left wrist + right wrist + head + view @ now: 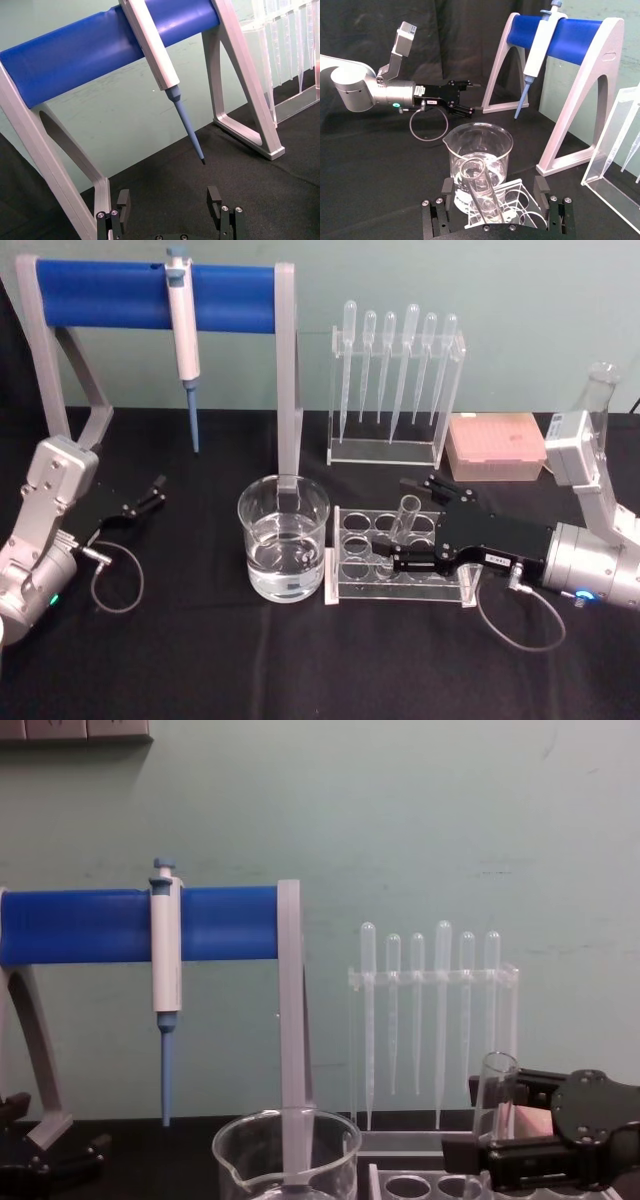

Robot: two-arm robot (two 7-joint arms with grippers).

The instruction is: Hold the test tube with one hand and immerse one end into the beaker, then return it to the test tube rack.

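The test tube (408,517) is a clear glass tube leaning in the clear rack (345,590) just right of the beaker (283,530), which holds clear liquid. My right gripper (400,523) reaches in from the right, open, one jaw on each side of the tube with a gap to both. In the right wrist view the tube (479,192) stands between the spread fingers (541,186), with the beaker (477,150) just beyond. The chest view shows the tube (495,1092) rising beside the black gripper (490,1125). My left gripper (150,495) rests open on the left of the table.
A white-and-blue pipettor (183,330) hangs on a blue-barred stand (110,295) at the back left. Behind the tube rack stands a clear holder with several plastic pipettes (395,390), and a pink tip box (495,445) lies at the back right. The tabletop is black cloth.
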